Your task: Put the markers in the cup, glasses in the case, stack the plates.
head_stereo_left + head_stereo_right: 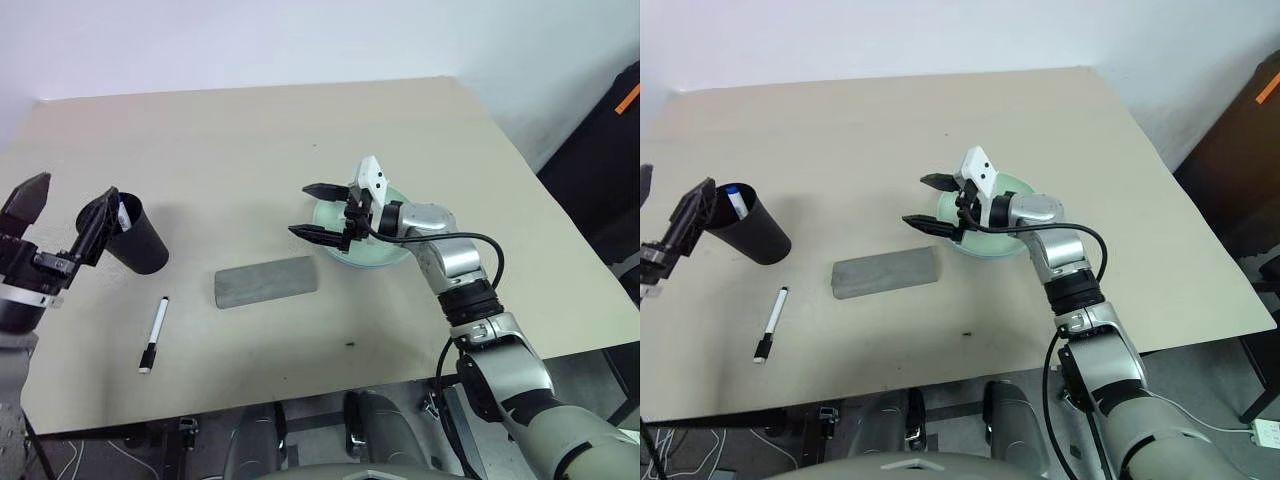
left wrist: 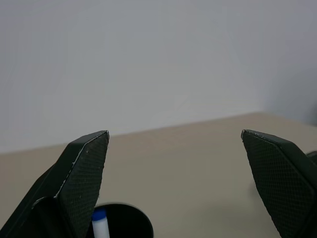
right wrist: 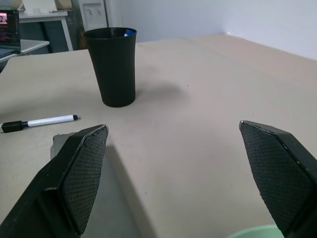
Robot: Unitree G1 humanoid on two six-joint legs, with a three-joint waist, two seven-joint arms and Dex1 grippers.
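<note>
The black cup (image 1: 140, 238) stands at the table's left with a blue-capped marker (image 1: 122, 210) inside it. My left gripper (image 1: 78, 184) is open and empty just left of the cup's rim; in the left wrist view that marker (image 2: 99, 218) pokes up beside one of its fingers. A black-capped marker (image 1: 153, 335) lies on the table in front of the cup. The grey case (image 1: 265, 282) lies shut in the middle, and the glasses are out of view. My right gripper (image 1: 297, 209) hovers open and empty, pointing left past a mint green plate (image 1: 378, 256) that the hand mostly covers.
The beige table (image 1: 250, 140) reaches a white wall at the back. Its front edge runs close below the loose marker. A dark object with an orange mark (image 1: 620, 110) stands off the table's right side.
</note>
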